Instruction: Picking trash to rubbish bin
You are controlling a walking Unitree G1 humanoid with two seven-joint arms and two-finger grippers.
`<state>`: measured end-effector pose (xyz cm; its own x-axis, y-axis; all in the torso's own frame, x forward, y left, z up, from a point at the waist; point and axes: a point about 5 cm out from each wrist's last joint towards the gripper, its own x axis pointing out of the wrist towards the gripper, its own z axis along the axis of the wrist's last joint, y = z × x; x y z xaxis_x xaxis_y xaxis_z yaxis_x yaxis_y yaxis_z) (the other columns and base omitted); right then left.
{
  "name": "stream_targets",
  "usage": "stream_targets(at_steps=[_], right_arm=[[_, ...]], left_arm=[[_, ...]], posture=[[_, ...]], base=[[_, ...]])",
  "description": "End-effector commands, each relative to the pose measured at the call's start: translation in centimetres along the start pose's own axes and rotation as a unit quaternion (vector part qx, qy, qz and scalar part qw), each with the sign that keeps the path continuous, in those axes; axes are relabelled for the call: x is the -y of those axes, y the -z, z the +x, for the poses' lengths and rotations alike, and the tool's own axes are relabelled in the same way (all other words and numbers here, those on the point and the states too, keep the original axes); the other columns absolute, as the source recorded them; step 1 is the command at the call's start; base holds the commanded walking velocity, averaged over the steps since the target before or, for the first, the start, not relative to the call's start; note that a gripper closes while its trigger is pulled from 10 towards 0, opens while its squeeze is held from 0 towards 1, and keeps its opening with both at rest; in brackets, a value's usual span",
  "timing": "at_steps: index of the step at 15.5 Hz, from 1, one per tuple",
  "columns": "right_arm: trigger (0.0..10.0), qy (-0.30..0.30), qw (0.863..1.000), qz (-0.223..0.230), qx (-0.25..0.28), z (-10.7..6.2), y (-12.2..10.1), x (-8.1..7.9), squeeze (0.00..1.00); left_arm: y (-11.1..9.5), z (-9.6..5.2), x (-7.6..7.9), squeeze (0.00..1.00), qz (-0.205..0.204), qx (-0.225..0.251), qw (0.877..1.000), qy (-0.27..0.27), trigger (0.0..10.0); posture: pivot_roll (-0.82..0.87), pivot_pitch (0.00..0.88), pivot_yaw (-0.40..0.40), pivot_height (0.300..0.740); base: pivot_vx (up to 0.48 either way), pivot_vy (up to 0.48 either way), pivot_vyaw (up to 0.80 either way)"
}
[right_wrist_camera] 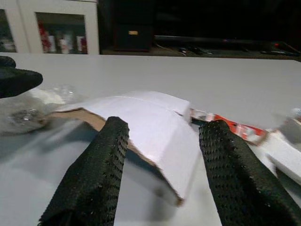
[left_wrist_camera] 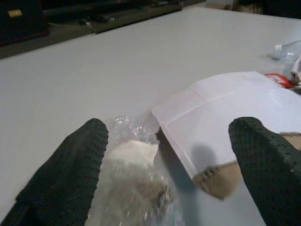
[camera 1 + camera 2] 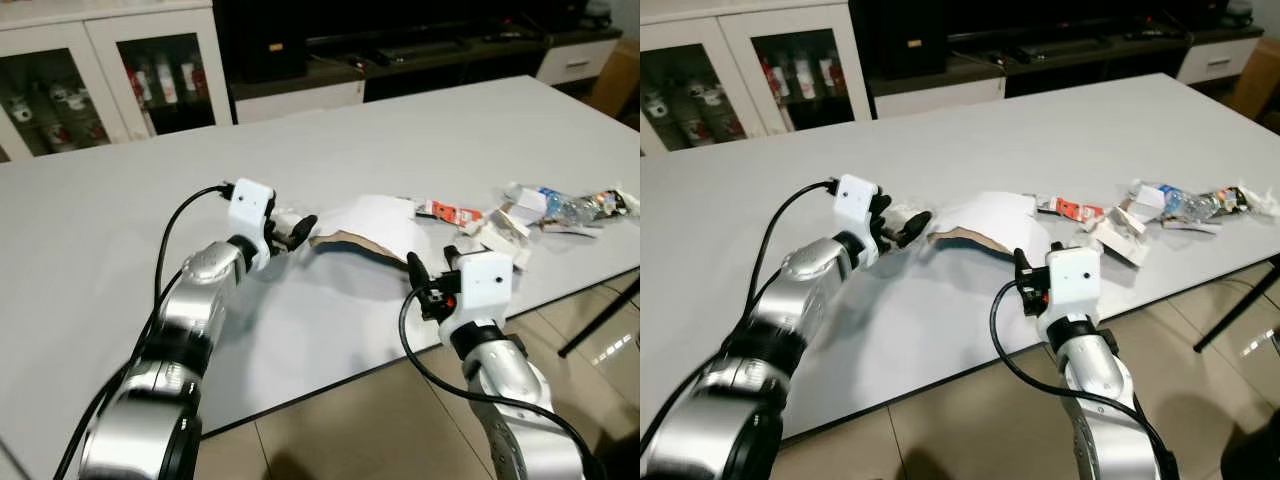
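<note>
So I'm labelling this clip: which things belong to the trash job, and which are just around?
Job: bent white cardboard sheet; crumpled clear plastic wrap; red-and-white wrapper; crushed clear plastic bottle; torn white carton.

Around: white glass-door cabinet; dark TV bench.

Table (image 3: 330, 130): plain pale grey.
Folded cardboard (image 3: 375, 225): white outer face, raw brown underside and edge.
Crumpled plastic wrap (image 2: 131, 174): clear and glinting, whitish lump inside.
Flattened carton (image 3: 450, 212): red-orange with white.
Crushed bottle (image 3: 565, 205): clear, blue label.
Left gripper (image 2: 169, 169) and right gripper (image 1: 162, 174): black fingers, fine dotted texture.
Arms: silver, white wrist housings.
Cabinet (image 3: 100, 75): white frames, dark glass.
Floor (image 3: 380, 420): beige tiles.
</note>
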<state>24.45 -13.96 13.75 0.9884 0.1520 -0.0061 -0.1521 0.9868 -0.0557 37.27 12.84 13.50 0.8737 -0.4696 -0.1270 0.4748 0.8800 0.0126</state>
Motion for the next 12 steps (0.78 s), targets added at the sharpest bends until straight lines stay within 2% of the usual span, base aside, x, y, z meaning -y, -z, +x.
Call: stream_targets(at_steps=[1, 2, 6, 10, 11, 12], right_arm=[[10.0, 0.003, 1.0, -0.001, 0.001, -0.4, -0.5, 0.3, 0.0], [10.0, 0.002, 1.0, -0.004, -0.001, -0.8, -0.6, 0.4, 0.0], [10.0, 0.003, 1.0, -0.004, -0.005, -1.6, -1.0, 0.4, 0.0], [10.0, 0.002, 1.0, 0.0, -0.011, -2.0, -1.0, -0.1, 0.0], [10.0, 0.002, 1.0, 0.001, -0.012, -1.9, -1.1, -0.1, 0.0], [10.0, 0.002, 1.0, 0.001, -0.012, -1.8, -1.1, -0.1, 0.0]], left_arm=[[-0.4, 0.4, -0.4, 1.0, -0.007, 0.003, 1.0, -0.012, 10.0], [-0.1, 0.7, -0.6, 0.0, -0.001, -0.01, 1.0, -0.026, 10.0], [0.6, 0.6, -2.0, 0.0, 0.065, -0.047, 0.992, -0.101, 10.0], [2.1, 0.0, -2.8, 0.0, 0.064, -0.089, 0.986, -0.129, 10.0], [2.3, 0.0, -2.7, 0.0, 0.057, -0.091, 0.986, -0.126, 6.4], [2.4, 0.0, -2.6, 0.0, 0.052, -0.09, 0.987, -0.123, 0.0]], posture=[[-0.13, 0.058, 0.027, 0.74], [-0.14, 0.079, 0.023, 0.74], [-0.17, 0.111, 0.024, 0.74], [-0.16, 0.107, 0.029, 0.74], [-0.16, 0.106, 0.029, 0.74], [-0.16, 0.103, 0.029, 0.74]], base=[[0.0, 0.0, 0.0], [0.0, 0.0, 0.0], [0.0, 0.0, 0.0], [0.0, 0.0, 0.0], [0.0, 0.0, 0.0], [0.0, 0.0, 0.0]])
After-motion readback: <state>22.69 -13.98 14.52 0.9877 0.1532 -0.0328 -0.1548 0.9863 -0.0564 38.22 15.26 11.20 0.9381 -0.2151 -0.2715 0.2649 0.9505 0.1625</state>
